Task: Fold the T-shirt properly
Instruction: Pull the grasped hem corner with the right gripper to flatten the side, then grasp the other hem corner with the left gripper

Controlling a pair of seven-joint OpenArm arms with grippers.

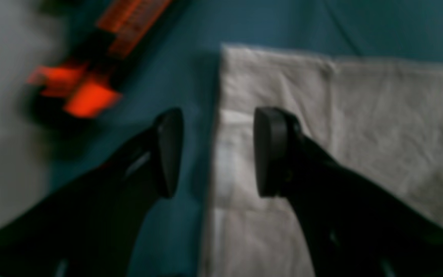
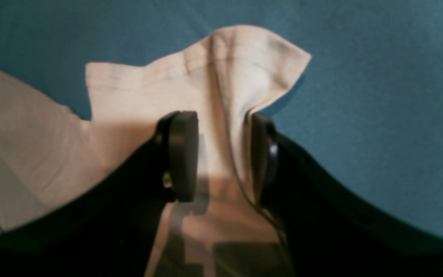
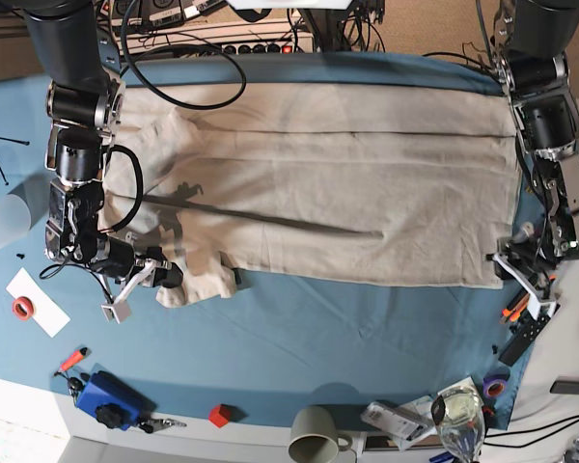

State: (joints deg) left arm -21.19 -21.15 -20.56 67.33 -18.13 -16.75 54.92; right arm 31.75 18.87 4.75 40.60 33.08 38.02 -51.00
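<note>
While hovering at the shirt's edge, left gripper (image 1: 214,152) with jaws apart and nothing between them — one pad over the blue-teal cloth (image 1: 183,77), the other over the T-shirt (image 1: 340,127). Could close on table cloth along with the hem, or on air. Orange-and-black tool (image 1: 102,57) close by, blurred — risk of snagging.

From the right wrist: right gripper (image 2: 223,156) spread, straddling a raised ridge of sleeve (image 2: 221,77); not clamped. Could pinch only the top layer and drag it crooked.

From the base: T-shirt (image 3: 347,183) spread wide across the table; bunched sleeve corner (image 3: 203,280) likely to fold in lumpy.
</note>
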